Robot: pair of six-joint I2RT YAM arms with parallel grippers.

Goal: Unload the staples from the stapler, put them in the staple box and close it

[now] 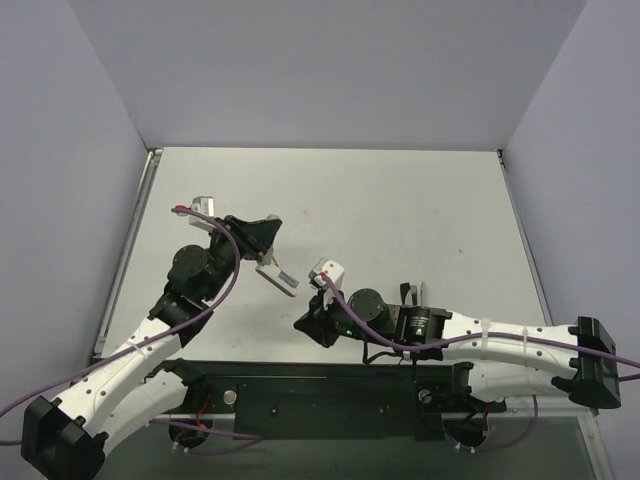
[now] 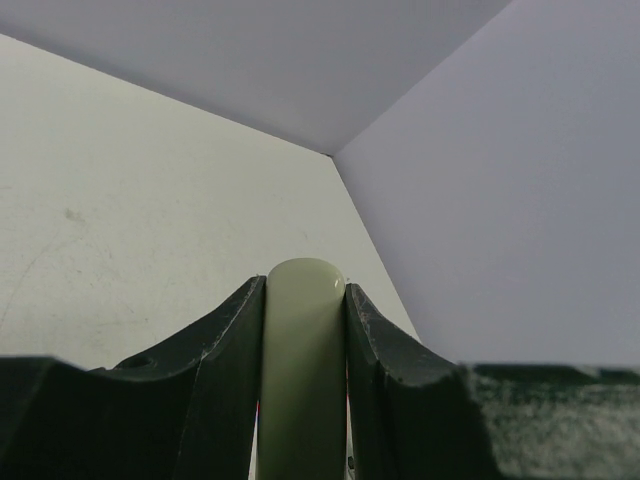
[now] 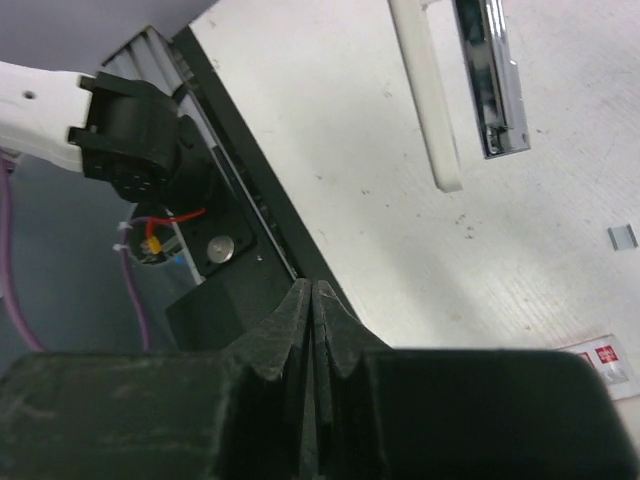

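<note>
Left gripper [image 1: 266, 243] was clamped narrow on the olive-grey bar [image 2: 305, 370], firm hold. At its 4 o'clock, mid-table, was the stapler [image 3: 492, 80], silver channel showing just beside that pale bar; lifted or resting, I couldn't tell. Down at the stapler's 5 o'clock, right gripper [image 1: 303, 325] sat pinched tight, nothing in it. To my eye this was the presenting step, staples not yet out. Next, its 2 fingers needed to part and reach toward 11 o'clock for the channel.

Top edge cuts off the stapler [image 3: 493, 85]; grey scrap [image 3: 621, 237] too small to identify. Bottom edge cuts off the olive-grey bar [image 2: 304, 370].
</note>
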